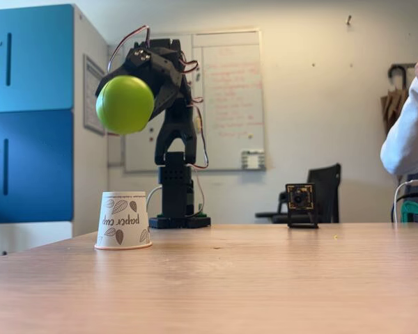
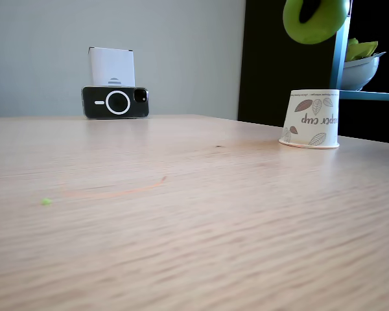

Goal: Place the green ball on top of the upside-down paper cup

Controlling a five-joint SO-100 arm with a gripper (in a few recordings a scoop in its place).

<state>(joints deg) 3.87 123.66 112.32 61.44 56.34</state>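
The smooth lime-green ball (image 1: 125, 104) hangs in the air directly above the upside-down white paper cup (image 1: 123, 220), well apart from it. The tapered, leaf-printed cup stands rim-down on the table's far left in that fixed view.

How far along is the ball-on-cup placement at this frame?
Done: the gripper is shut on the green ball and has it lifted off the table. In hand: the ball hangs above the upside-down paper cup. Left: lowering it onto the cup's bare top and releasing.
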